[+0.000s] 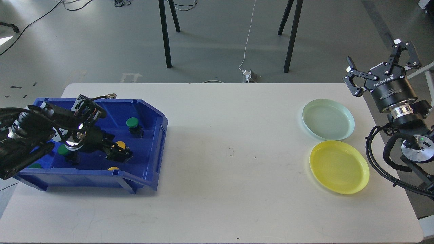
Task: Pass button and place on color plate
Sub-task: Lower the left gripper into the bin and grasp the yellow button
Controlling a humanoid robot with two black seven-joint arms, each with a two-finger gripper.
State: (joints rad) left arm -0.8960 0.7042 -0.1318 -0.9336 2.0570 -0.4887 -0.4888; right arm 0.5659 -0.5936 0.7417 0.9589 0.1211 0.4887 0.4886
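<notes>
Left tool (118, 153) reaches into the bin (154, 135) at the tabletop's left edge, over a yellow button (120, 144) — grip unclear. Right tool (379, 66) waits spread beyond the right edge, near the plates (339, 166), ready for the handover.

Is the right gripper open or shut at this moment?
Open. The right gripper is raised beside the table, its two fingers spread wide apart with nothing between them.

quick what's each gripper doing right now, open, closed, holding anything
Left gripper: down in the blue bin at a yellow button; grip cannot be told.
Right gripper: open, empty.
</notes>
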